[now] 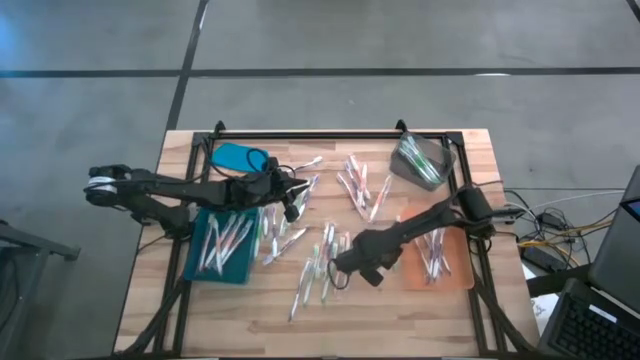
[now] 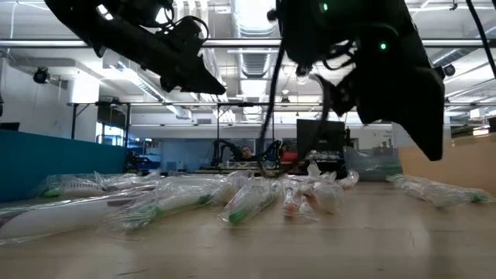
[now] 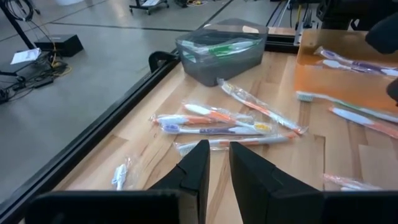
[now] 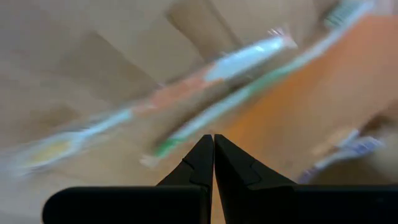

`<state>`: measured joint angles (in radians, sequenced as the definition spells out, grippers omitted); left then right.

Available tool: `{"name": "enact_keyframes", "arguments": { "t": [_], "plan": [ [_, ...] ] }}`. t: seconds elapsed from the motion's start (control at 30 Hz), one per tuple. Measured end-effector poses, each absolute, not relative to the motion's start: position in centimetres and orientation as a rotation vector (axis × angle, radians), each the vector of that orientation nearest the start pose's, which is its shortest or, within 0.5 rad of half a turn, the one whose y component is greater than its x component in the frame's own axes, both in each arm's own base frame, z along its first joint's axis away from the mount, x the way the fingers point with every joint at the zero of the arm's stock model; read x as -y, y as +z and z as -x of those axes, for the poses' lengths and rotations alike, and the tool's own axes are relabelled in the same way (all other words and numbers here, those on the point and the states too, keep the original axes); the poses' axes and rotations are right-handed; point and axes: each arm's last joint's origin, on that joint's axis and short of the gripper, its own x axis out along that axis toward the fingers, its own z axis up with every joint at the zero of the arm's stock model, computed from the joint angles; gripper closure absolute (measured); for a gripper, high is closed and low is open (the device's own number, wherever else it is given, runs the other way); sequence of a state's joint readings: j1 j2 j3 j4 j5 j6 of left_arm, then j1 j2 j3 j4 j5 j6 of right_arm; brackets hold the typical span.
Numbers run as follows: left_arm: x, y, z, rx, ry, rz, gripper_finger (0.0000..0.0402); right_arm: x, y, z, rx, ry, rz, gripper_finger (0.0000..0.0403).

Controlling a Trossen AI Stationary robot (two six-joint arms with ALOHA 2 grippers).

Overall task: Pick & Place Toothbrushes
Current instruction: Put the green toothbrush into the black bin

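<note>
While both my arms hang over the wooden table (image 1: 150, 290), the toothbrushes (image 1: 360, 186) lie scattered across its middle in loose clusters, with more in the trays. Most of the loose ones run lengthwise from the table's near edge toward its far edge, some slanted; in the low view, wrapped ones (image 2: 252, 203) point nearly straight at the camera, green parts foremost.

My left gripper (image 1: 292, 203) hovers above the table just beside the teal tray (image 1: 200, 268), which holds a fan of pale brushes (image 1: 225, 243) lying lengthwise. Its fingers (image 3: 196, 168) stand slightly apart with nothing between them. Ahead of them, in the left wrist view, a small group of brushes (image 3: 211, 123) lies on the wood, long axes across the gripper's line of sight, clear of the fingertips. Beyond sit a grey bin (image 3: 221, 53) with green brushes inside and the orange tray (image 3: 339, 81).

My right gripper (image 1: 348, 262) hangs low near the table's centre, just left of the orange tray, fingers pressed together and holding nothing. In the right wrist view, two brushes (image 4: 224, 106) lie diagonally on the wood just beyond the closed tips, blurred, one with a green end nearest the tips; the tray's edge runs alongside them.
</note>
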<state>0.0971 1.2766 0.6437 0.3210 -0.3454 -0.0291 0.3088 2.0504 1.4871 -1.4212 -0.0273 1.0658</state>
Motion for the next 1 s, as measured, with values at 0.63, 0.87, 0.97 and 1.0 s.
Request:
{"name": "enact_keyframes", "arguments": {
  "t": [0.63, 0.87, 0.97, 1.0],
  "plan": [
    [-3.6, 23.0, -26.4, -0.306, 0.444, -0.005, 0.0335, -10.8, 13.7, -32.9, -1.959, -0.862, -0.369, 0.0394],
    [-3.5, 22.9, -26.4, -0.308, 0.444, -0.005, 0.0335, -11.2, 13.3, -33.7, -1.927, -0.765, -0.452, 0.0394],
    [-3.5, 22.9, -26.4, -0.308, 0.443, -0.005, 0.0335, -11.2, 13.4, -33.6, -1.942, -0.740, -0.438, 0.0394],
    [-3.5, 22.9, -26.4, -0.308, 0.443, -0.005, 0.0335, -11.1, 13.4, -33.6, -1.949, -0.742, -0.431, 0.0394]
  ]
}}
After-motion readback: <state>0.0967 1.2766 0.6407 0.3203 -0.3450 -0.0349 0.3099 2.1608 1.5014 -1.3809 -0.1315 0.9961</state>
